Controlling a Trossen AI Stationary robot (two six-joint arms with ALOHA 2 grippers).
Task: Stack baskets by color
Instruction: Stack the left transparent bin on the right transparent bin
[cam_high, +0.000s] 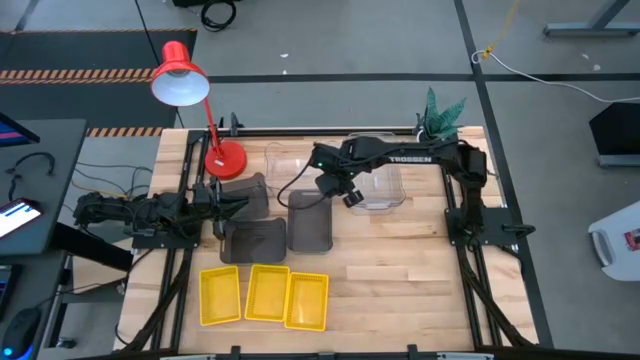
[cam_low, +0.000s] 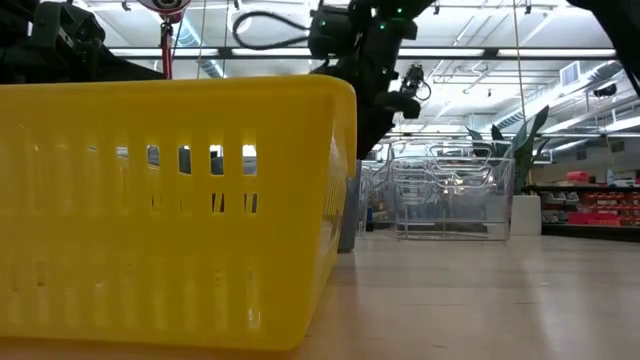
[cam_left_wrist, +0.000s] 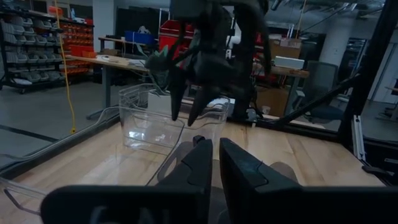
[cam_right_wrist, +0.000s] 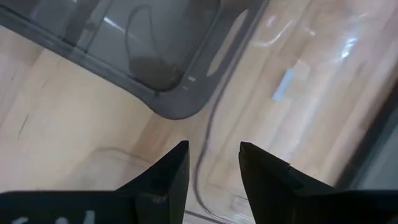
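Note:
Three yellow baskets (cam_high: 266, 295) lie side by side on their bottoms near the table's front edge. Three grey baskets (cam_high: 310, 222) lie in the middle. Clear baskets (cam_high: 382, 186) stand toward the far edge. My right gripper (cam_high: 340, 192) hangs open over the gap between a grey basket's corner (cam_right_wrist: 168, 93) and a clear basket, pointing steeply down. In the right wrist view a thin clear rim (cam_right_wrist: 205, 158) runs below the gap between its fingers (cam_right_wrist: 213, 146); I cannot tell whether they touch it. My left gripper (cam_left_wrist: 216, 163) rests shut at the table's left, pointing level.
A red desk lamp (cam_high: 224, 160) stands at the far left and a green plant (cam_high: 440, 112) at the far right. A second clear basket (cam_high: 290, 165) lies beside the lamp. Bare wood lies to the right of the yellow baskets (cam_high: 400, 280).

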